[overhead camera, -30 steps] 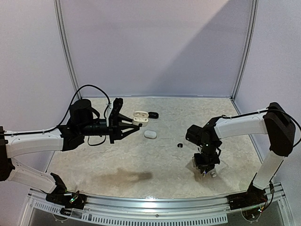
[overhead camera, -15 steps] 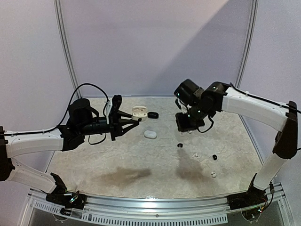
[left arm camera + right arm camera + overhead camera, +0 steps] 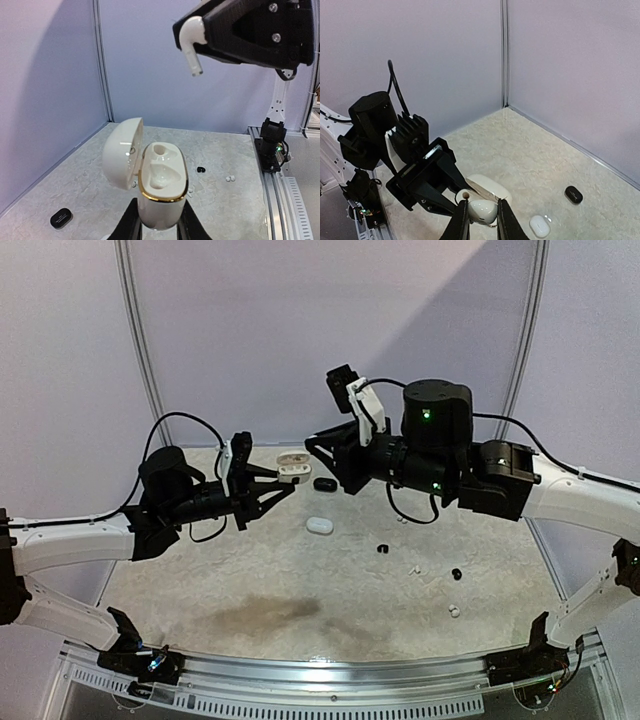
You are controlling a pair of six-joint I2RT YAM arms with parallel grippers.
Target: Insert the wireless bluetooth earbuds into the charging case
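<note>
Jaws of your left gripper [image 3: 159, 222] clamp the open white charging case [image 3: 161, 186] just left of centre, while your right gripper [image 3: 481, 216] pinches a white earbud [image 3: 192, 36] above it.

It was a robotics lab cell: lilac partition walls [image 3: 300, 340] on aluminium posts [image 3: 142, 340] boxed in a stone-patterned table [image 3: 300, 580], with left arm [image 3: 70, 540] and right arm [image 3: 580, 490] mounted on its metal rail [image 3: 330, 672].

Loose buds [image 3: 455, 574] too small for detail
</note>
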